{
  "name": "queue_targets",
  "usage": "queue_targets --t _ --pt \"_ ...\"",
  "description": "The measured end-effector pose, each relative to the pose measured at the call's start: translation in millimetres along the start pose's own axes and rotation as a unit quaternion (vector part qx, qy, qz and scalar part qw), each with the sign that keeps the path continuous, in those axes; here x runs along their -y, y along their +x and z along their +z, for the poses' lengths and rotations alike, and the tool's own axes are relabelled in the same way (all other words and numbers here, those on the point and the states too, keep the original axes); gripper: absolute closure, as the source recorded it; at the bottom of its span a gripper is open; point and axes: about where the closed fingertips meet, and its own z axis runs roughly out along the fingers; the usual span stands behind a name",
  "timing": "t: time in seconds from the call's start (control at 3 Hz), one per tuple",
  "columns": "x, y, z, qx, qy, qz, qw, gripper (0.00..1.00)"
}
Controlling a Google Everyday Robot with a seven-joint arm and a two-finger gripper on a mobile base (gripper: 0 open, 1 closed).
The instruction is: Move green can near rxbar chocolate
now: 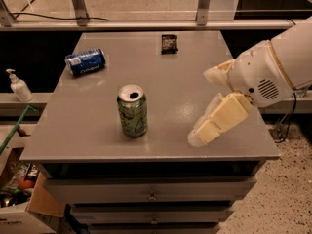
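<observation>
The green can (pixel 132 111) stands upright on the grey table (pixel 185 82), near its front edge and left of centre. The rxbar chocolate (pixel 169 43) is a small dark wrapper lying flat at the table's far edge, well behind the can. My gripper (pixel 201 106) hangs over the front right part of the table, to the right of the can and apart from it. Its two pale fingers (pixel 220 118) are spread apart and hold nothing.
A blue can (pixel 85 62) lies on its side at the table's back left. A white pump bottle (pixel 18 87) stands on a ledge to the left. Boxes with clutter sit on the floor at lower left. Drawers are under the tabletop.
</observation>
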Motion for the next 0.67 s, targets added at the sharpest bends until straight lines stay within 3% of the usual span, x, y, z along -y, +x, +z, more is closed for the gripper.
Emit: queue_targets --t 0.33,0.67 --pt "0.0 0.0 0.0 0.000 0.000 0.000 1.0000 0.00" --pt "-0.9 -2.9 16.9 0.024 0.001 0.003 0.9997 0.00"
